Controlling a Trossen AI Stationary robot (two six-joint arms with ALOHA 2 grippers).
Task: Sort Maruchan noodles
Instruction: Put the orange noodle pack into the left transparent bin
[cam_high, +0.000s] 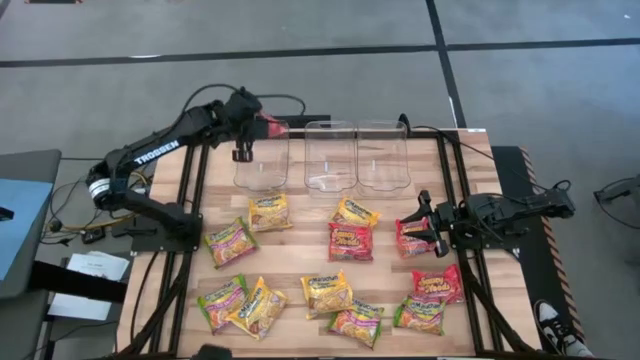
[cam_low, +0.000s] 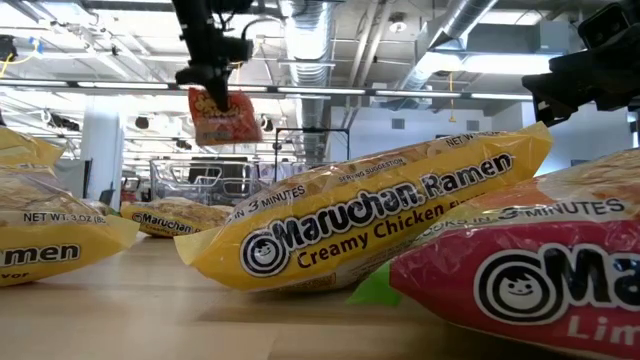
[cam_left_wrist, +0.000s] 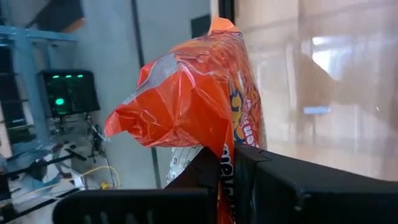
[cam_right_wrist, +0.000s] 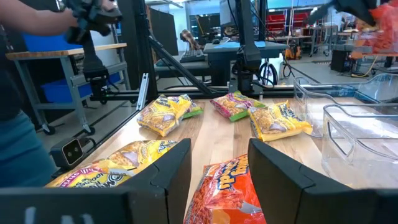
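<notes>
My left gripper is raised at the far left of the table, beside the left clear bin, shut on a red-orange noodle packet. My right gripper is part open, well above another red-orange packet. That packet lies flat on the table, and the fingers are in the air well above it. Several yellow, red and green-and-pink packets lie flat across the wooden table. My left gripper pinches the red-orange packet between its two fingers by a crumpled edge. In the low view that edge is the packet's top. The packet hangs below the fingers, lifted clear of the table.
Three clear bins stand in a row along the far edge: left, middle and right. Loose packets include a yellow one, a red one and a green-and-pink one. A person stands at the near right corner of the table.
</notes>
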